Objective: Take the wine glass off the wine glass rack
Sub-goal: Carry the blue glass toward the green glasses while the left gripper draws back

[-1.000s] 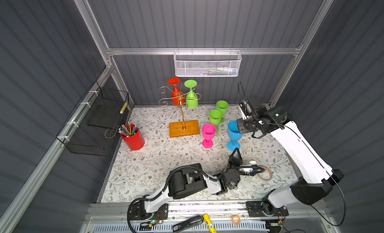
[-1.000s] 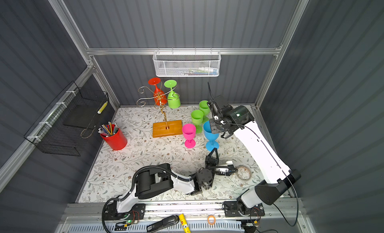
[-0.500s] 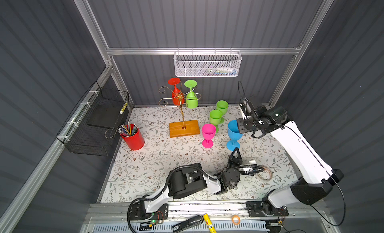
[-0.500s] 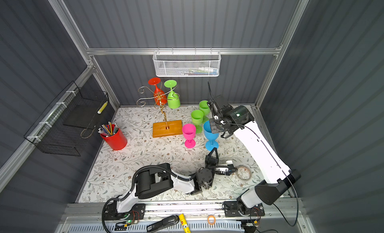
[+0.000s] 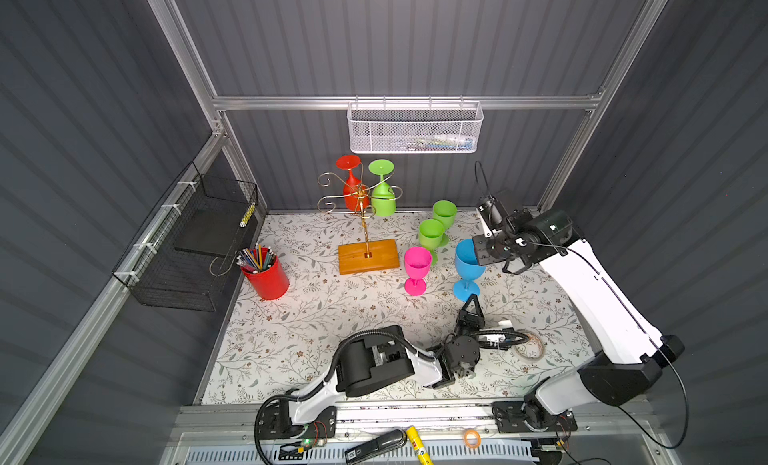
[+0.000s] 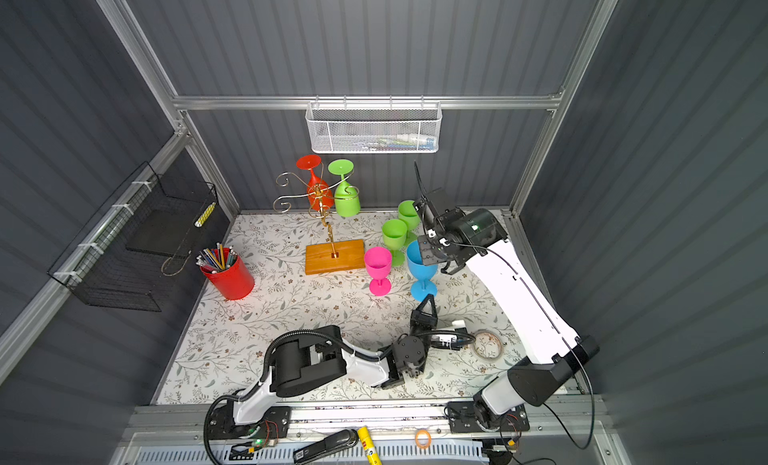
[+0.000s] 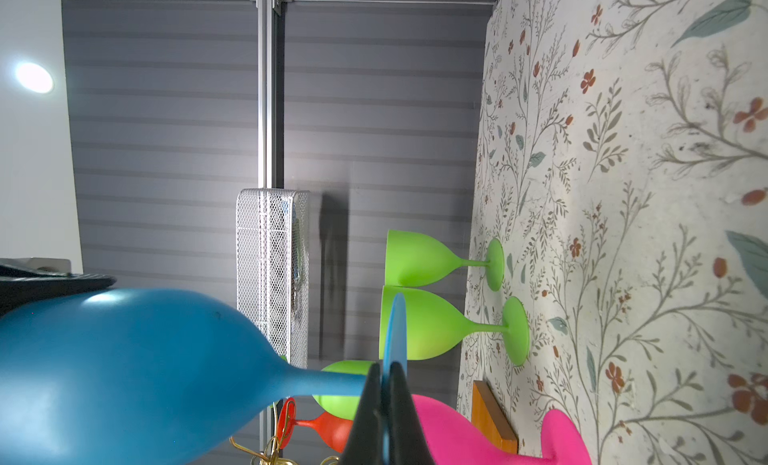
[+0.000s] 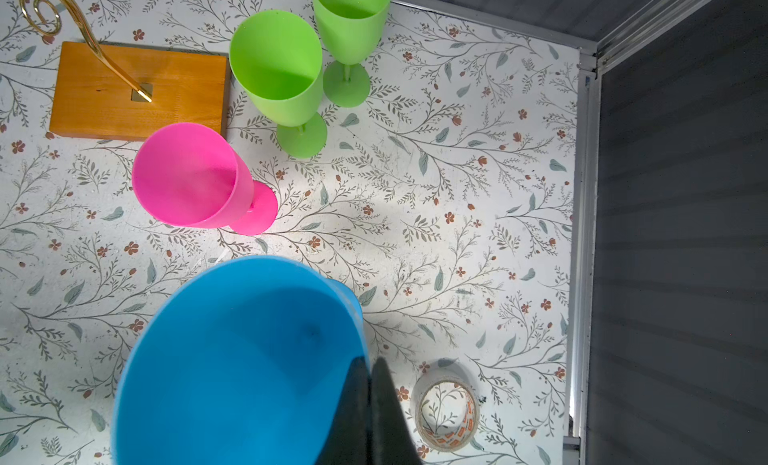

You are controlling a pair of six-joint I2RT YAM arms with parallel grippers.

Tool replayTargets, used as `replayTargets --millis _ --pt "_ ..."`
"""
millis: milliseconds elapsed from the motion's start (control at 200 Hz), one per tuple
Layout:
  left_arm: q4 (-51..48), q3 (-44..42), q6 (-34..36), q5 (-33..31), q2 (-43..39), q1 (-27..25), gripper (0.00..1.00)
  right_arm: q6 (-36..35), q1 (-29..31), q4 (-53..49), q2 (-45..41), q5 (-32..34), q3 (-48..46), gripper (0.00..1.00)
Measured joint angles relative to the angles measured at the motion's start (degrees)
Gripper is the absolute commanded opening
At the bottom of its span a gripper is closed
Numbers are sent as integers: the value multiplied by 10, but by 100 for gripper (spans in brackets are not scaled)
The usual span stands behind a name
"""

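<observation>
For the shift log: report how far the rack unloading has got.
Done: pink glass, front green glass and rear green glass stand on the table. In hand: blue glass, right gripper shut on its rim, left gripper on its foot. Remaining: red glass and hanging green glass, inverted on the wine glass rack.

Bright overhead light, soft shadows, lamp (image 7: 34, 77) glare in left wrist view.

The worktop (image 5: 316, 317) is off-white, printed with grey-green sprigs and rust-red flowers. There's a blue wine glass (image 5: 467, 259) and a pink wine glass (image 5: 417, 264). The wine glass rack (image 5: 357, 259) is gold wire on an orange-brown base, with a red wine glass (image 5: 351, 184) and a lime-green wine glass (image 5: 383, 199).
</observation>
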Motion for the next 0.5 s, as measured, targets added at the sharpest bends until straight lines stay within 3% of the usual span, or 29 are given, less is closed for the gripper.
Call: replayTargets --millis 500 --pt "-12 0 -15 0 -12 7 64 -5 0 0 0 5 28 0"
